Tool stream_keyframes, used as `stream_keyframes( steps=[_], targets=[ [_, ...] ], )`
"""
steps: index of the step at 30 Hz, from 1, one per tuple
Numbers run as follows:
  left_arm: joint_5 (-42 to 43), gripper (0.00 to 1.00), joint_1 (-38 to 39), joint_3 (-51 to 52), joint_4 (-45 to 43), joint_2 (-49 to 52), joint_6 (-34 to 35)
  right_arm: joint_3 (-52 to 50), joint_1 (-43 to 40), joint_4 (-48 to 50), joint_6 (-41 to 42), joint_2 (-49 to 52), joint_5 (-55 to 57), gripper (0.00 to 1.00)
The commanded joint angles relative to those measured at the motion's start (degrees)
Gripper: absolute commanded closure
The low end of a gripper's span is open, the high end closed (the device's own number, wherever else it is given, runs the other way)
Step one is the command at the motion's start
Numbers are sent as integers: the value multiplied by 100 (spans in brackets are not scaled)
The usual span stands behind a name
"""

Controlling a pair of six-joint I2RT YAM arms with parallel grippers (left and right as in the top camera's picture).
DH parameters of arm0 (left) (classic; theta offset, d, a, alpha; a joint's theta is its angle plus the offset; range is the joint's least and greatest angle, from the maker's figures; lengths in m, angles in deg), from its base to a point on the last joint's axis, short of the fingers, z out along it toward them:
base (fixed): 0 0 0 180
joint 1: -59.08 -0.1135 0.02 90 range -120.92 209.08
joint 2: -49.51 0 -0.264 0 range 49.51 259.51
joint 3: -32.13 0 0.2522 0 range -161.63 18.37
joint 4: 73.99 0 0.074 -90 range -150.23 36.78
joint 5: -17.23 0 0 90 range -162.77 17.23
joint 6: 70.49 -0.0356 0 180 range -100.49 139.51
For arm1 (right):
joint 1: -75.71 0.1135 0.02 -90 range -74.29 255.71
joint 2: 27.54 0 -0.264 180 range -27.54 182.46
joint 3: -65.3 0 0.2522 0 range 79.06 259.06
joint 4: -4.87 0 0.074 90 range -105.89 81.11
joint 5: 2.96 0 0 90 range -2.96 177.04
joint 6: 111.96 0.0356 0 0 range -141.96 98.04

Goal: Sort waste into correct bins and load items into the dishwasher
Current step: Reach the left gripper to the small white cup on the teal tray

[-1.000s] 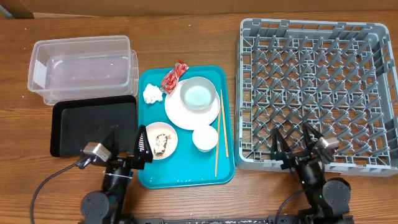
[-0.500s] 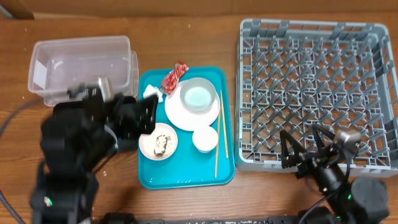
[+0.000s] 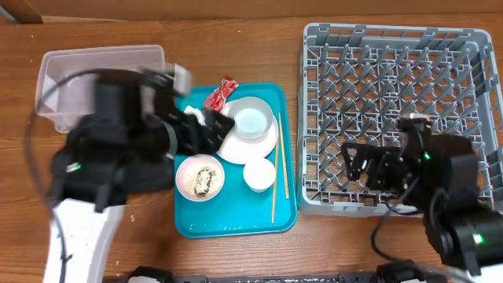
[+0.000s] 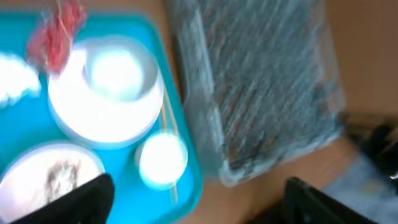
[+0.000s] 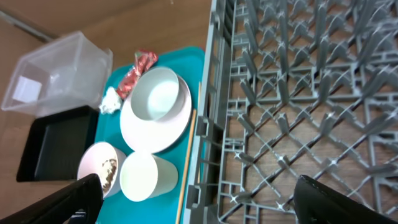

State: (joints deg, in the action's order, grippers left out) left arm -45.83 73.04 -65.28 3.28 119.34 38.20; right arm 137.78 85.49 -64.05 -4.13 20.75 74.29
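The red wrapper [image 3: 221, 96] is lying crinkled at the far edge of the teal tray [image 3: 236, 224], its long axis running diagonally, the far end pointing up toward the rack [image 3: 397, 110]. The chopsticks [image 3: 274, 204] are lying along the tray's right side, pointing near to far, just beside the cup [image 3: 258, 174]. A bowl [image 3: 251, 119] is sitting upright on the plate [image 3: 236, 148], and a second bowl [image 3: 200, 177], holding rice and brownish scraps, is standing near the tray's left edge.

The left arm is blurring in the overhead view and covering most of the black tray [image 5: 53, 143] and part of the napkin [image 5: 111, 99]; the tub [image 3: 102, 75] is showing beyond it. The left wrist view is smeared too.

The left gripper [image 4: 199, 183] is hanging over the tray with jaws spread wide and nothing between them. The right gripper [image 5: 198, 180] is hovering over the rack's near-left part, likewise spread and empty.
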Motion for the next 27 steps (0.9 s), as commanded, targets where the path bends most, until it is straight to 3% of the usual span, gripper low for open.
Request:
stream_keyframes(
  steps=[1,4,8,19,21,23,24,27],
  targets=[
    [-1947,15,1078,170,385,442,-131,138,-22,66,203,363,-127,0],
    [-2490,17,1718,476,334,894,192,138,-22,103,492,638,-127,0],
    [-2741,29,2065,774,210,1580,610,138,-22,59,518,800,-151,0],
    [-2124,32,2100,861,-144,3091,57,138,-22,37,511,772,-146,0],
    [-2164,43,2092,861,-254,3340,57,138,-22,33,514,772,-146,0],
    [-2188,63,2068,861,-367,3488,59,138,-22,35,514,772,-149,0],
    [-2194,94,2022,855,-422,3539,151,138,-22,35,514,772,-149,0],
    [-2109,96,1902,680,-260,3467,293,138,-22,35,514,772,-149,0]
  ],
)
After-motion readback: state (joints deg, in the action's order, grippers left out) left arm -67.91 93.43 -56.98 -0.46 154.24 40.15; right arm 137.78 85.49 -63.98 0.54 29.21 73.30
